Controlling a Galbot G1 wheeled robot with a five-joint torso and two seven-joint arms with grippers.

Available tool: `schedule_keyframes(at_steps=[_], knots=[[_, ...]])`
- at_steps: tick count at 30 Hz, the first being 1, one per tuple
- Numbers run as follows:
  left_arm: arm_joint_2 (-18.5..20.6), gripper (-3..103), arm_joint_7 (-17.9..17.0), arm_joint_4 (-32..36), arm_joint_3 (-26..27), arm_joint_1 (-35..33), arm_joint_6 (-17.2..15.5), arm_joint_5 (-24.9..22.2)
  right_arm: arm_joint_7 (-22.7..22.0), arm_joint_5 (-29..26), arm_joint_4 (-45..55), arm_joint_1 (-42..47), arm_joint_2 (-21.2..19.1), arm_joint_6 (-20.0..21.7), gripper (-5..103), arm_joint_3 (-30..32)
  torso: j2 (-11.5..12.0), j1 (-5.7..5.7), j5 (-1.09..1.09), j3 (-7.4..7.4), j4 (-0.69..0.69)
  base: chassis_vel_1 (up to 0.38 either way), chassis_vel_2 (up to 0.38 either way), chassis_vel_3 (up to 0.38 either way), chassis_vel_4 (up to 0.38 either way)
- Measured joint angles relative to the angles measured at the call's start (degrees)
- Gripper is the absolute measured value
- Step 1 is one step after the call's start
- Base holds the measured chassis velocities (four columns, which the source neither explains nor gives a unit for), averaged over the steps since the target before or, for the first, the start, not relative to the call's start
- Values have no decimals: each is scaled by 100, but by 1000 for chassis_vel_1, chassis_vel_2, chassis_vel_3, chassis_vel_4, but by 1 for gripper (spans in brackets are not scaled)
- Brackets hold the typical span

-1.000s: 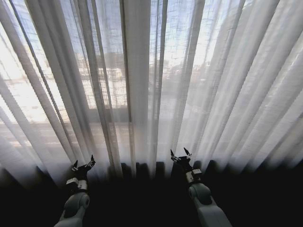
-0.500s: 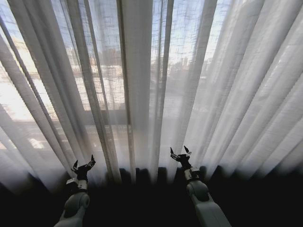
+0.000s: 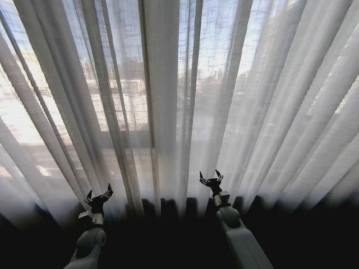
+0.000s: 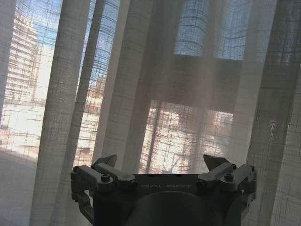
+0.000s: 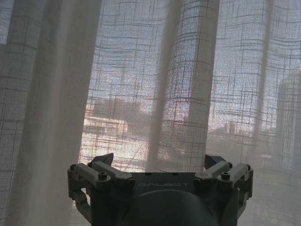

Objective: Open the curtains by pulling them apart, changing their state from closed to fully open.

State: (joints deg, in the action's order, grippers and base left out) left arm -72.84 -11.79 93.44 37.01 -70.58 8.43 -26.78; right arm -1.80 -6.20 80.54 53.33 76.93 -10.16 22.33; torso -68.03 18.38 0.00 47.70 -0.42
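We see the sheer off-white pleated fabric curtains (image 3: 168,101) hanging closed across the window. Our left gripper (image 3: 99,196) is spread wide near their lower hem, touching nothing. Our right gripper (image 3: 211,177), also wide apart, sits just before the centre pleats.

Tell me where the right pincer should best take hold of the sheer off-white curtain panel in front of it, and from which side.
Probably the inner edge fold of the sheer off-white pleated curtain panel, near the centre where the two panels meet. The open right pincer sits just right of that fold, low by the hem. Come straight forward with the jaws either side of one vertical pleat: the pleats hang upright and narrow enough to pinch, then pull sideways.
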Motion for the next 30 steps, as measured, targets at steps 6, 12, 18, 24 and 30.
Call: schedule_keyframes(at_steps=[6, 12, 18, 24, 30], knots=[[0, 100, 0, 0, 0, 0, 0, 0, -23, 70, -410, -413, 123, -10, 100, -111, 0, -1, 0, 0, 0, 0, 0, 0, 0], [0, 100, 0, 0, 0, 0, 0, 0, -46, 138, -554, -608, 192, -15, 100, -164, 0, -1, 0, 0, 0, 0, 0, 0, 0], [0, 100, 0, 0, 0, 0, 0, 0, -34, 143, -606, -641, 206, -96, 93, -166, 0, -2, 0, 0, -1, 0, 0, 0, 0], [0, 100, 0, 0, 0, 0, 0, 0, 15, 130, -607, -595, 185, -143, 71, -150, 0, -1, 0, 0, 0, 0, 0, 0, 0], [0, 100, 0, 0, 0, 0, 0, 0, 40, 77, -574, -561, 168, -150, 49, -137, -1, -2, 0, 0, -1, 0, 0, 0, 0]])
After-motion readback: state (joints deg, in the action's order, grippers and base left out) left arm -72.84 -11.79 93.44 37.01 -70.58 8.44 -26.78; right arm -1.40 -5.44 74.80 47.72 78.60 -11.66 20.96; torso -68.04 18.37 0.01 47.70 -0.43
